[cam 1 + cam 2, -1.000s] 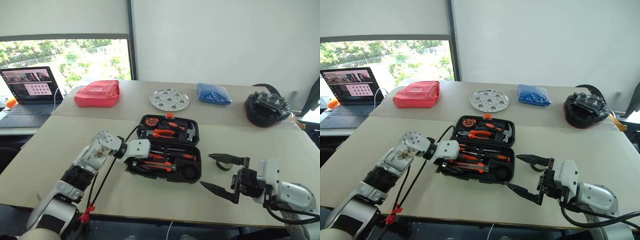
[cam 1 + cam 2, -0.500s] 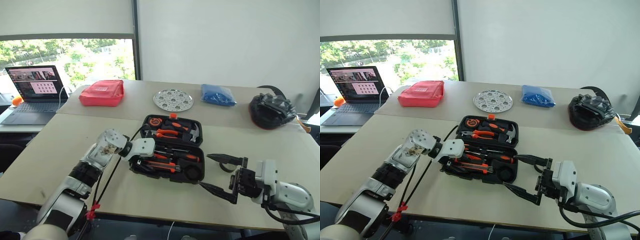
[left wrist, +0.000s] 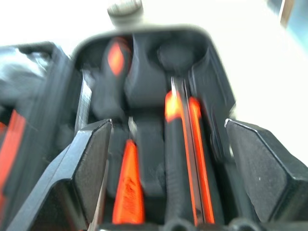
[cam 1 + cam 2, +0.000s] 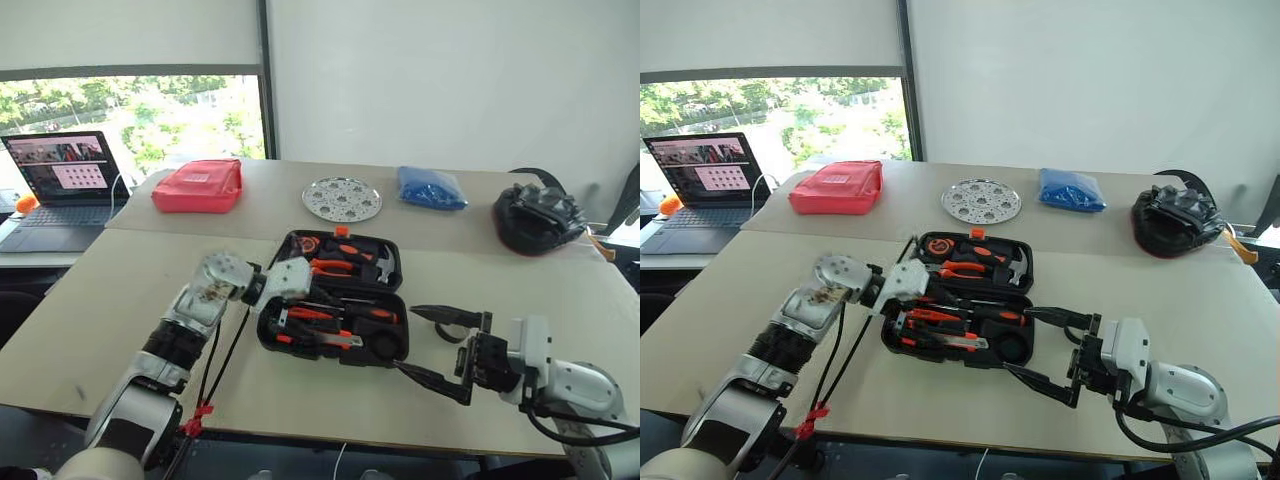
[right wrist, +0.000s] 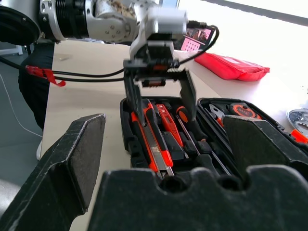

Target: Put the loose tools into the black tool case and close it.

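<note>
My left gripper [image 5: 159, 96] hangs empty, fingers apart, above the black moulded plastic tool case [image 4: 335, 312] — orange-and-black tools seated below it — right gripper [image 4: 440, 345] spread beside the case; closing the lid remains.

The black tool case [image 4: 337, 300] lies open flat on the table [image 4: 120, 290], lid half away from the robot. In its near half, screwdrivers [image 4: 352, 313] and an orange-black utility knife [image 5: 151, 140] lie in their recesses, an empty round one [image 4: 386, 346] at the right end.
</note>
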Robot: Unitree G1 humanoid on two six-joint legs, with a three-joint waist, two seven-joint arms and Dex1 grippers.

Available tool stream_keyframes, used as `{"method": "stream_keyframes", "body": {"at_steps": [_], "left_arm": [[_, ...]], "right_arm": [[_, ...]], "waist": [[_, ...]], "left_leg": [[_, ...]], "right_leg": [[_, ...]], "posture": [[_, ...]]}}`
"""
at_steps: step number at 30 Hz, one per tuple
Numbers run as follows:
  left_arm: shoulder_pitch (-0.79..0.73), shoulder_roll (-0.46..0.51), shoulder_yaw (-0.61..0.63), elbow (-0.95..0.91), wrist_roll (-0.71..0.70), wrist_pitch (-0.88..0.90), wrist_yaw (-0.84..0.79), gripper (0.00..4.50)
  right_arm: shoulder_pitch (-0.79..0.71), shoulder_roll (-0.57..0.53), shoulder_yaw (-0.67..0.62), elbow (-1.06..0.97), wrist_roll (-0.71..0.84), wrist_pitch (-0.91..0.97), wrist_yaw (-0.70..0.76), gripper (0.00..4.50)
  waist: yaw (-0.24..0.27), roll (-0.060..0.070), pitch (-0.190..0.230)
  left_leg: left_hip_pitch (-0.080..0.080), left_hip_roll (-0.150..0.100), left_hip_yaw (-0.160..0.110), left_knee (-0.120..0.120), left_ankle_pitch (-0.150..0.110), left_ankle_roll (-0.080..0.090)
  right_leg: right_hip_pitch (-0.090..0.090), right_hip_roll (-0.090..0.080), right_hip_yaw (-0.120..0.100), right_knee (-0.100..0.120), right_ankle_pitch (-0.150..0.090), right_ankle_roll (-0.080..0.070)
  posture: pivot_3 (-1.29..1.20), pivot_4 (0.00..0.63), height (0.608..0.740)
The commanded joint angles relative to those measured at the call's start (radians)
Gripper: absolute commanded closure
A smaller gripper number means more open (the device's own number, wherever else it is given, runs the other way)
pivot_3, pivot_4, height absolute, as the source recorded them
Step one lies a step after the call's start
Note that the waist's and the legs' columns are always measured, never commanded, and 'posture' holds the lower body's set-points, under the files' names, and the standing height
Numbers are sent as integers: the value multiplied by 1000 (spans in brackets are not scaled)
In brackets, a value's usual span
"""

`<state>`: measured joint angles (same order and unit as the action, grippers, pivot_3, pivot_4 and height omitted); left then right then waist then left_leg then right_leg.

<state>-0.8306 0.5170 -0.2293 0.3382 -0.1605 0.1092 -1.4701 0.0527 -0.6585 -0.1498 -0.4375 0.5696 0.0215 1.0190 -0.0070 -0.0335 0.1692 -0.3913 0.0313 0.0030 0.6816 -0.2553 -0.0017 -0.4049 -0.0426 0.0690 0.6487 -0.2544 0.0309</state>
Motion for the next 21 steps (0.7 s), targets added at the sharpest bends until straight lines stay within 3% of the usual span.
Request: {"method": "stream_keyframes", "body": {"at_steps": [1,7,11,21], "left_arm": [[-6,31,46,-11,-31,-39,-10,1071],[80,66,31,-16,-21,-117,-38,2956],[113,47,2,7,32,-169,14,4442],[127,36,-44,49,104,-185,71,4442]], "right_arm": [[-14,1,-3,-7,0,6,-9,0],[-21,-2,-3,2,1,7,-7,0],[-26,-1,0,4,0,8,-10,0],[-28,2,8,-7,2,15,-25,0]], "waist": [[-5,0,0],[-8,0,0],[-5,0,0],[-5,0,0]], "left_leg": [[0,0,0,0,0,0],[0,0,0,0,0,0],[0,0,0,0,0,0],[0,0,0,0,0,0]], "right_leg": [[0,0,0,0,0,0],[0,0,0,0,0,0],[0,0,0,0,0,0],[0,0,0,0,0,0]], "posture": [[0,150,740],[0,150,740],[0,150,740],[0,150,740]]}}
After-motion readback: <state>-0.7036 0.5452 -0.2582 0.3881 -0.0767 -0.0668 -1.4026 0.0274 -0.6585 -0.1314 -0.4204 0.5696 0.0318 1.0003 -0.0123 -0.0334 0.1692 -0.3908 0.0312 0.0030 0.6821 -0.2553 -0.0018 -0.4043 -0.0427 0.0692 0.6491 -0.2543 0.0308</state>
